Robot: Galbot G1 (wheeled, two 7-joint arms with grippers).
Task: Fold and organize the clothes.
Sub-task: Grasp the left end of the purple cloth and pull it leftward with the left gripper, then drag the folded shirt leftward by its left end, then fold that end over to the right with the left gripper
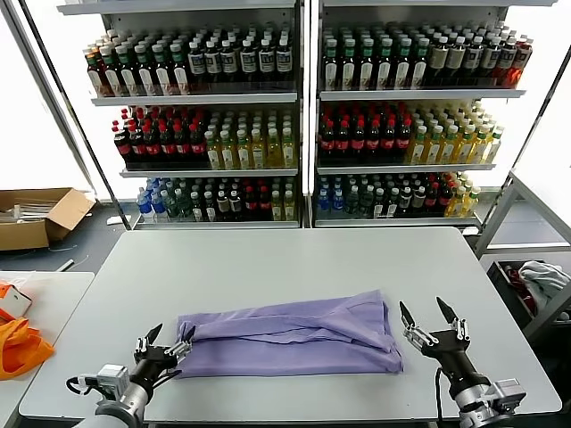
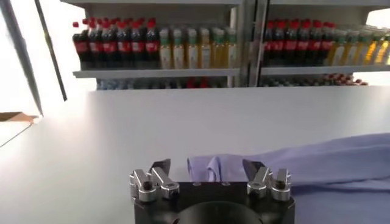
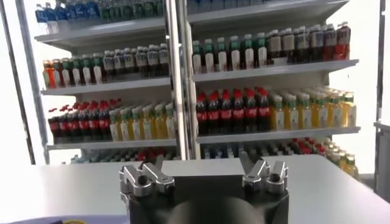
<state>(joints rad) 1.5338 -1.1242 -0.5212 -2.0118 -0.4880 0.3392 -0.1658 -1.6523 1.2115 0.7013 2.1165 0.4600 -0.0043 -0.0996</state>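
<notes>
The lavender T-shirt point(image 1: 290, 335) lies folded into a long band across the front of the grey table point(image 1: 294, 263). Its printed side is hidden. My left gripper point(image 1: 169, 335) is open and empty at the shirt's left end, fingertips close to the cloth edge. In the left wrist view the shirt point(image 2: 304, 164) lies just beyond the open left gripper point(image 2: 207, 165). My right gripper point(image 1: 428, 312) is open and empty just off the shirt's right end. The right wrist view shows the open right gripper point(image 3: 201, 159) over bare table, with only a sliver of purple at the frame's corner.
Shelves of bottles point(image 1: 303, 116) stand behind the table. A second table with bright orange fabric point(image 1: 20, 346) is at the left. A cardboard box point(image 1: 40, 217) sits on the floor at the far left. A white-and-red cloth bundle point(image 1: 540, 281) lies in a black crate at the right.
</notes>
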